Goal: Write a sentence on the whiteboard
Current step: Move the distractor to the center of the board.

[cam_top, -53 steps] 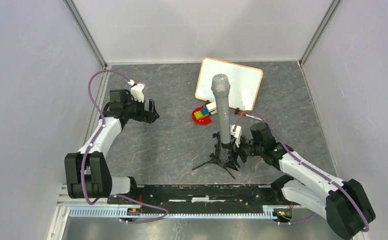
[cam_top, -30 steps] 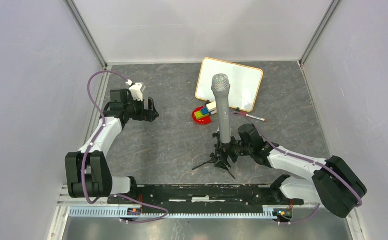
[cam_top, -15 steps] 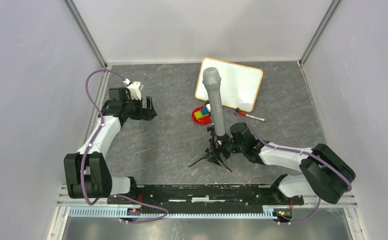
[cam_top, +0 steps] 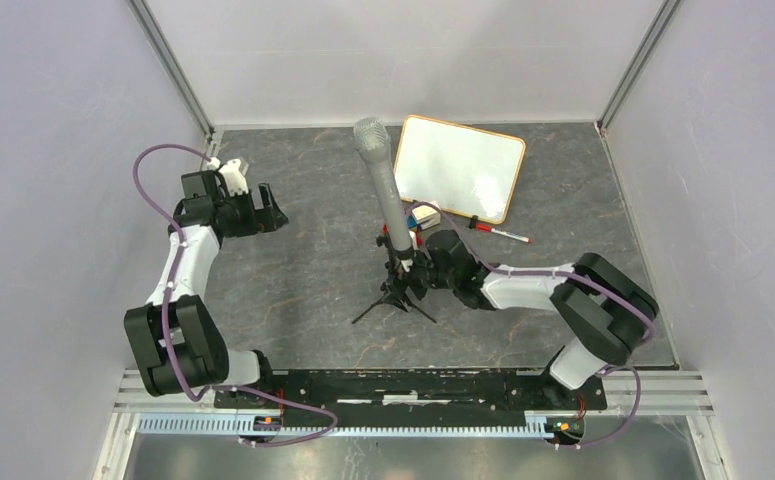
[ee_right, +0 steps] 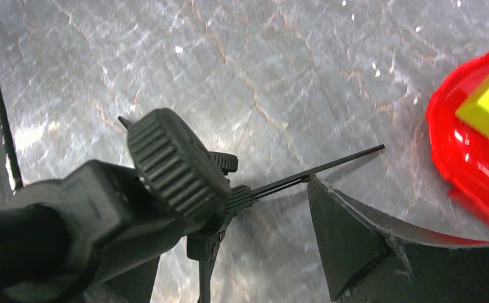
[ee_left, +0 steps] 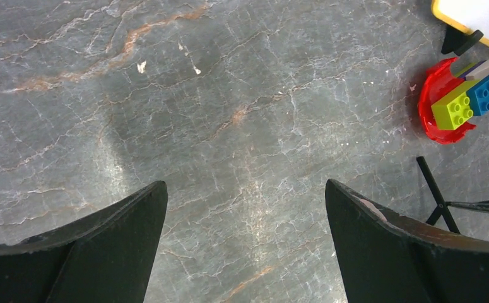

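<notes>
The whiteboard [cam_top: 458, 165], white with a light-wood frame, lies at the back middle of the table. Its face is blank, and no red sentence shows on it. A corner of it [ee_left: 481, 16] shows in the left wrist view. A red marker [cam_top: 500, 234] lies just in front of the board. My right gripper [cam_top: 415, 272] is open around the lower part of a microphone stand [ee_right: 185, 183]. The stand sits near the left finger, and the right finger [ee_right: 349, 246] is apart from it. My left gripper [cam_top: 266, 215] is open and empty over bare table at the left [ee_left: 245, 189].
A grey microphone [cam_top: 378, 180] leans on its black tripod [cam_top: 393, 298] in the table's middle. A red dish with coloured bricks [ee_left: 450, 104] sits in front of the board's left corner, partly hidden behind the microphone in the top view. Grey walls enclose three sides.
My right gripper has swept left, and the microphone stand has moved left and tilted with it, away from the board. My left arm has drawn back to the left.
</notes>
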`<state>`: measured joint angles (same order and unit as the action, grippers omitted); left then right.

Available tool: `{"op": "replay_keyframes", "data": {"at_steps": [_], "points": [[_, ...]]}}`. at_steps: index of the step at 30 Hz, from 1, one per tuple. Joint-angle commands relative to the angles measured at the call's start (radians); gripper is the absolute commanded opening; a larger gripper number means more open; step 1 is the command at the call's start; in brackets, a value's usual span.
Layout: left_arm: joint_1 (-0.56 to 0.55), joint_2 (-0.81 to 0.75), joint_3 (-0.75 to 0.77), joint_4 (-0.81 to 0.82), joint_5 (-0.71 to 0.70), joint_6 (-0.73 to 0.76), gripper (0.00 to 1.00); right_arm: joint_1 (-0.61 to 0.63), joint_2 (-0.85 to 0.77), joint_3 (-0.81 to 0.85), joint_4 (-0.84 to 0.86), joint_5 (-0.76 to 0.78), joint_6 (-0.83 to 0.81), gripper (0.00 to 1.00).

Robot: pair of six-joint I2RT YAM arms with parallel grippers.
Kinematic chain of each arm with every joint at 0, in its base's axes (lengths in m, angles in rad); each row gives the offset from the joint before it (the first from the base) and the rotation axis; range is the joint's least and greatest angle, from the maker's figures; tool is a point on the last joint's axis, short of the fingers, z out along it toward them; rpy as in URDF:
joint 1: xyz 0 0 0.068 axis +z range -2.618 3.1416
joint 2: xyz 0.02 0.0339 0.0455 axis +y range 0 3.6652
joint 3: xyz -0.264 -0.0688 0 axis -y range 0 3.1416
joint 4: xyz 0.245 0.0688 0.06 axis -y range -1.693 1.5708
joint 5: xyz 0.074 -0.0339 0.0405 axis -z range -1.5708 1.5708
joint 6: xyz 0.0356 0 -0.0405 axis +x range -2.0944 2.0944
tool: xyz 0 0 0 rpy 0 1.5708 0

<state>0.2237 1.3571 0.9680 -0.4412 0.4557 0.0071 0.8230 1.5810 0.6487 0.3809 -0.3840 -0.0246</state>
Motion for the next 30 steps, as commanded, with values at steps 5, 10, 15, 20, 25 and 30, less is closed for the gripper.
{"op": "replay_keyframes", "data": {"at_steps": [5, 10, 15, 20, 25, 30], "points": [[0.027, -0.025, 0.029, -0.023, 0.041, -0.02, 1.0, 0.03, 0.163, 0.2, 0.12, 0.035, 0.023, 0.83], [0.05, -0.014, 0.047, -0.034, 0.053, -0.027, 1.0, 0.041, 0.264, 0.314, 0.119, 0.026, 0.049, 0.82], [0.084, 0.008, 0.072, -0.037, 0.064, -0.029, 1.0, 0.047, 0.387, 0.466, 0.069, 0.008, 0.047, 0.81], [0.126, 0.023, 0.09, -0.04, 0.091, -0.03, 1.0, 0.051, 0.492, 0.638, 0.007, -0.001, 0.033, 0.8], [0.157, 0.033, 0.1, -0.041, 0.108, -0.026, 1.0, 0.053, 0.618, 0.846, -0.039, -0.008, 0.037, 0.79], [0.188, 0.042, 0.106, -0.045, 0.109, -0.021, 1.0, 0.061, 0.735, 1.02, -0.053, -0.007, 0.047, 0.79]]}}
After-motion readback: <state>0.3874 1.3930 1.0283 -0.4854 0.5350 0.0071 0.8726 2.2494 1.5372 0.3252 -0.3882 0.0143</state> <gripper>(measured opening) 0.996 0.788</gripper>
